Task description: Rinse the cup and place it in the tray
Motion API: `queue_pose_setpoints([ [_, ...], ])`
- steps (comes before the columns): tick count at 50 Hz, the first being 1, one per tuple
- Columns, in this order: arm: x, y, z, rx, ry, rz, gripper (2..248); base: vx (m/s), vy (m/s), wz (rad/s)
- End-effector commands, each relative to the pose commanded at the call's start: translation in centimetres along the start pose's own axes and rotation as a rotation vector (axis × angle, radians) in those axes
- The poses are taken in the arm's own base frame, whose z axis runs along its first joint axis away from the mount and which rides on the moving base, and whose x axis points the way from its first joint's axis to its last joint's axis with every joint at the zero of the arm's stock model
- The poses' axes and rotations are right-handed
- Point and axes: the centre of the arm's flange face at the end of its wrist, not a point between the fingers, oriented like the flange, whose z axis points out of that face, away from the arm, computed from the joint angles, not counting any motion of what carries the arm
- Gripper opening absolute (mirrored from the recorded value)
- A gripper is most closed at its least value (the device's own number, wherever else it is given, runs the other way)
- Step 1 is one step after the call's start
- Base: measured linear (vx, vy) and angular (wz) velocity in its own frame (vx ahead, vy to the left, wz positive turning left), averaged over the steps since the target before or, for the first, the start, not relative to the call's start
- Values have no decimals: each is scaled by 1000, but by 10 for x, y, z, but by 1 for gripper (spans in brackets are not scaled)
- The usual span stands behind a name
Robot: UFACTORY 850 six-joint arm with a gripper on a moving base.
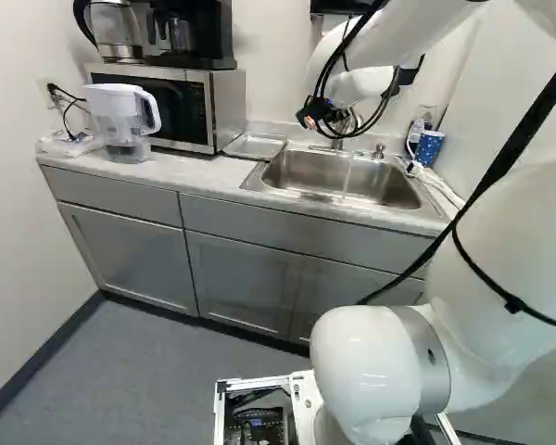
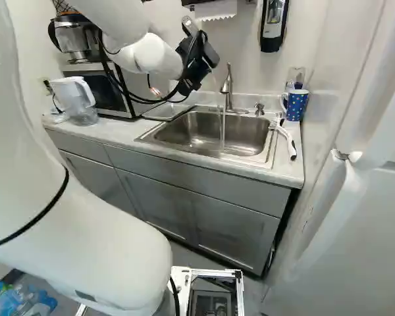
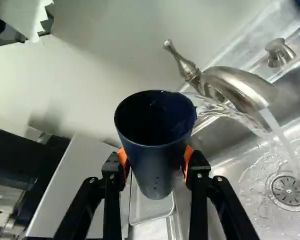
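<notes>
High above the sink (image 2: 250, 135), in the right base view, is my gripper (image 2: 197, 64); its fingers are hard to make out there. In the wrist view the gripper (image 3: 156, 162) is shut on a dark blue cup (image 3: 155, 167), an orange pad on either side. The cup is tilted, its mouth visible, and water runs from its rim down toward the sink. Beside it the faucet (image 3: 240, 86) is running, its stream falling near the drain (image 3: 289, 191). The metal tray (image 1: 255, 146) lies on the counter left of the sink, partly behind the cup in the wrist view.
A microwave (image 1: 190, 107) with coffee gear on top and a white-lidded pitcher (image 1: 125, 120) stand left of the tray. Right of the sink are a blue dotted mug (image 2: 295, 105), a white-handled brush (image 2: 286, 138) and a soap pump (image 2: 259, 108). A wall dispenser (image 2: 273, 23) hangs above.
</notes>
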Motion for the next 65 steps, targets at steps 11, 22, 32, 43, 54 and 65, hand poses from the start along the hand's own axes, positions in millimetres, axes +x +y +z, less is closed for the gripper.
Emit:
queue_pose_setpoints([
  [11,0,0,0,0,0,114,122,0,0,0],
  [22,0,0,0,0,0,229,122,0,0,0],
  [32,0,0,0,0,0,334,122,0,0,0],
  [43,0,0,0,0,0,450,122,0,0,0],
  [54,0,0,0,0,0,566,122,0,0,0],
  [65,0,0,0,0,0,681,122,0,0,0],
])
